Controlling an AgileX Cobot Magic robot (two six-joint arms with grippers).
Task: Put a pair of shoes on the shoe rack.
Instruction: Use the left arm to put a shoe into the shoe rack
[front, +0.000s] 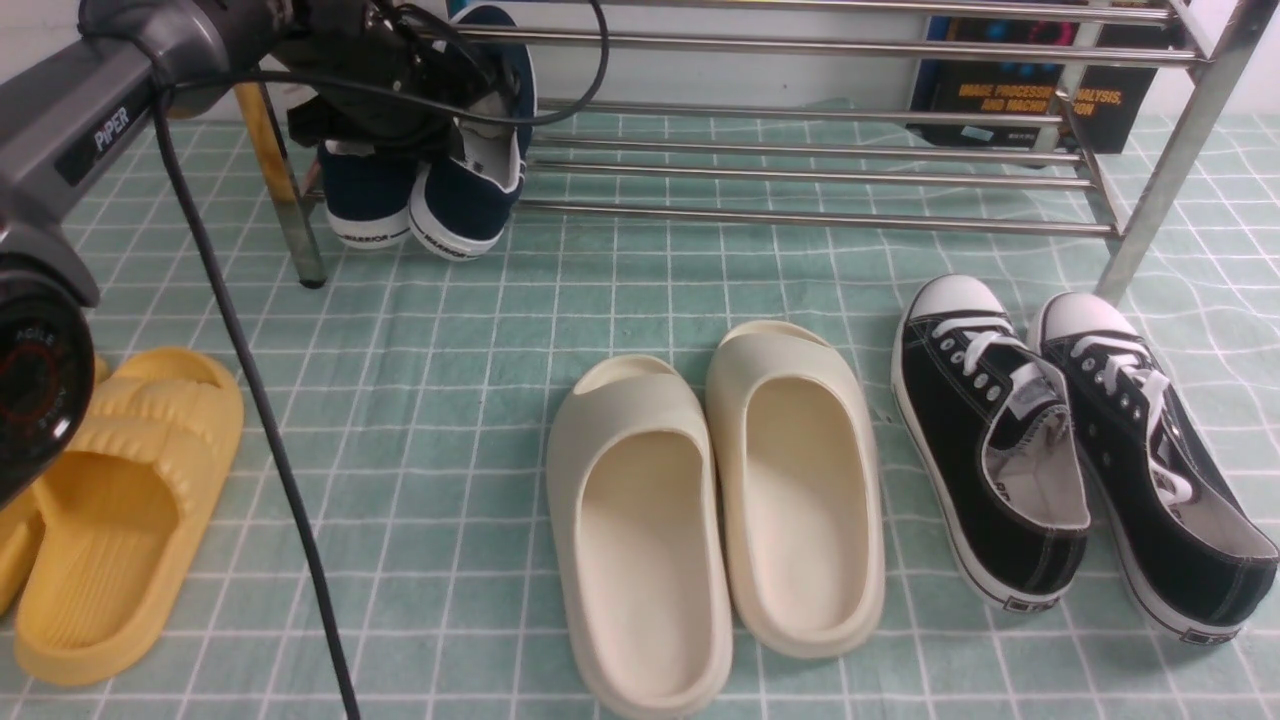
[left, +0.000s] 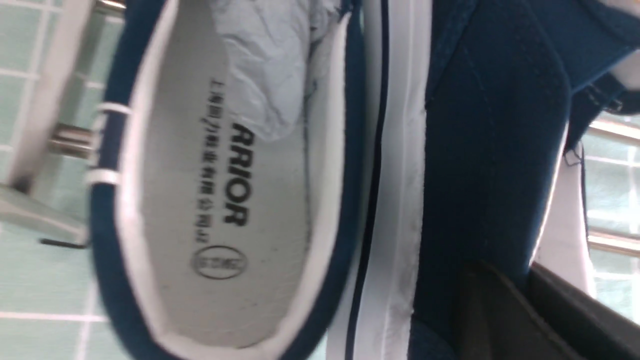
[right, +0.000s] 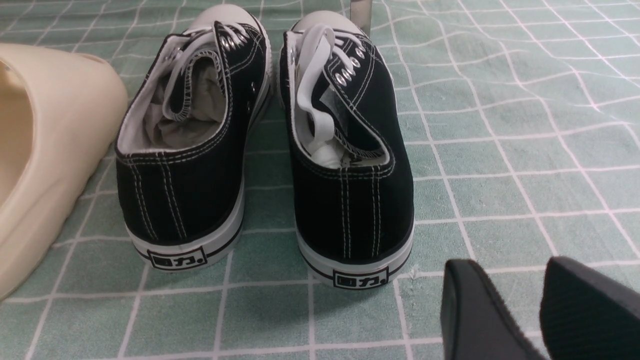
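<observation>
Front view: the left gripper (front: 405, 85) sits in the upper left of the frame, half buried in cables (front: 250, 380), right over the navy slip-ons (front: 420, 200). They're at the left end of the shoe rack (front: 800, 218), just beside its yellowed leg (front: 285, 190), heels toward us and poking past the lowest front bar. The right-hand one is tilted toe-up. Can't tell the finger state from here. Yellow slides (front: 110, 510) are lower left, cream slides (front: 715, 500) center and black lace-ups (front: 1080, 450) lower right, all on the green check cloth (front: 450, 330).

Left wrist view: the fingers (left: 495, 310) are pinched narrow on the white collar of one slip-on. The other lies touching alongside, grey insole w/ paper stuffing showing. Can't tell if that one's gripped too.

Right wrist view: the right gripper (right: 537, 320) is in the lower right corner, fingers apart w/ nothing between them, over bare cloth behind the lace-ups.

Risk imo: the shoes don't look settled. If the pinch lets go now, that tilted one could prob roll off the front bar or drop a toe between the bars, b/c round tubes give little support. The loose neighbor could get dragged out when the arm backs off, and those cables could snag a bar.
</observation>
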